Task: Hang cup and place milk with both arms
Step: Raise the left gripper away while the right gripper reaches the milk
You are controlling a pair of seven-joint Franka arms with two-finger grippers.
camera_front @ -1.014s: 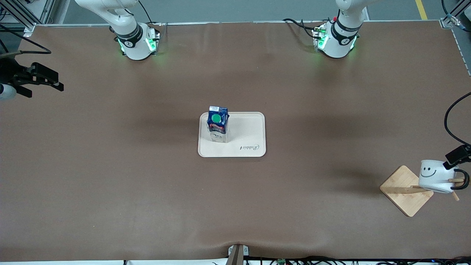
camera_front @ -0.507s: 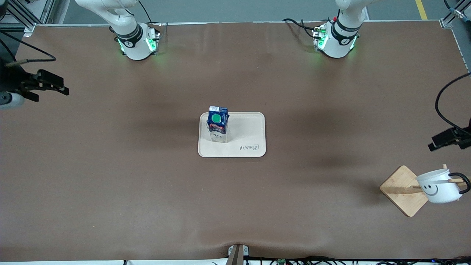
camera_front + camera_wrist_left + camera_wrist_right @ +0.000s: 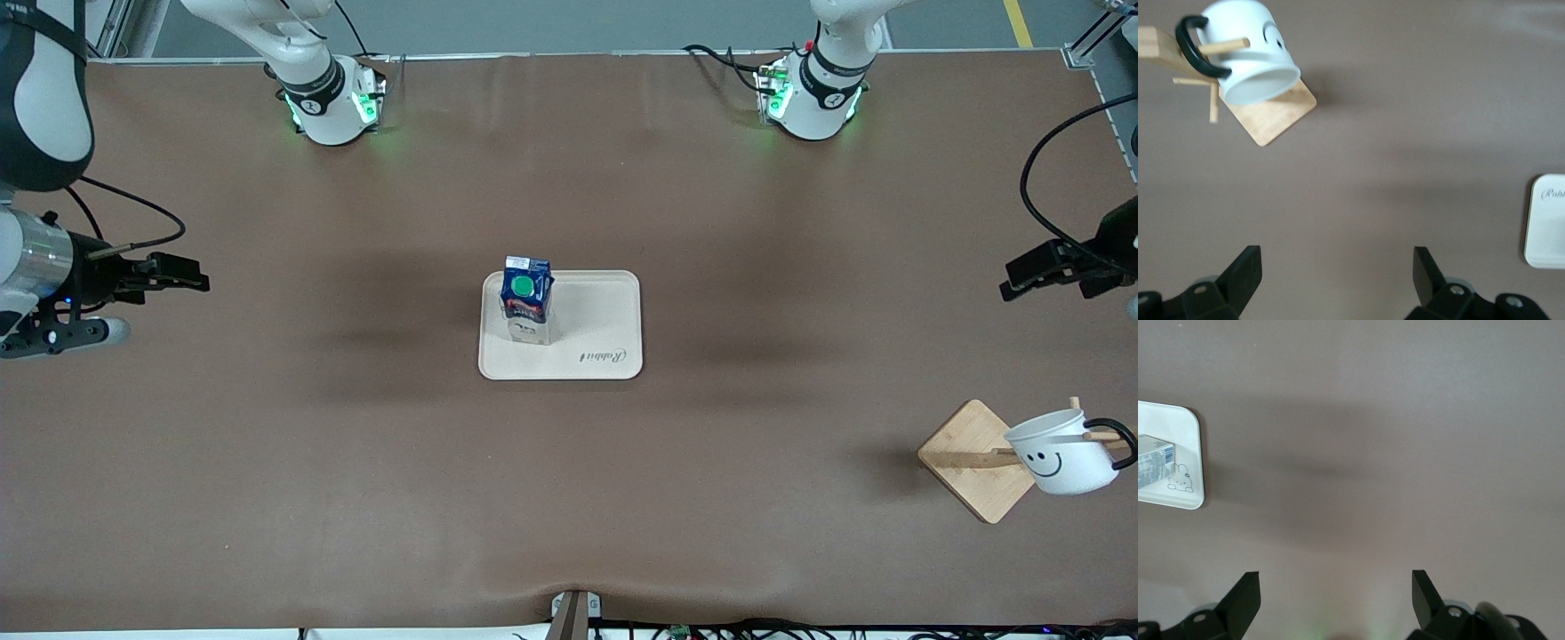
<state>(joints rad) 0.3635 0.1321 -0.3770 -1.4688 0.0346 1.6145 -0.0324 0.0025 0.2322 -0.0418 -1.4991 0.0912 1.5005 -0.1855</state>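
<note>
The white smiley cup (image 3: 1060, 459) hangs by its black loop handle on a peg of the wooden rack (image 3: 981, 460) at the left arm's end of the table; it also shows in the left wrist view (image 3: 1251, 57). The milk carton (image 3: 525, 300) stands upright on the cream tray (image 3: 596, 329), with its printed side in the right wrist view (image 3: 1155, 469). My left gripper (image 3: 1022, 274) is open and empty over bare table, apart from the cup. My right gripper (image 3: 182, 274) is open and empty over the right arm's end of the table.
The brown mat (image 3: 356, 462) covers the whole table. The two green-lit arm bases (image 3: 333, 102) stand along the table's edge farthest from the front camera. A small clamp (image 3: 574, 613) sits at the nearest edge.
My left gripper has let go of the cup and drawn away from the rack; the cup tipped and hangs on the peg. My right gripper has moved in over the table.
</note>
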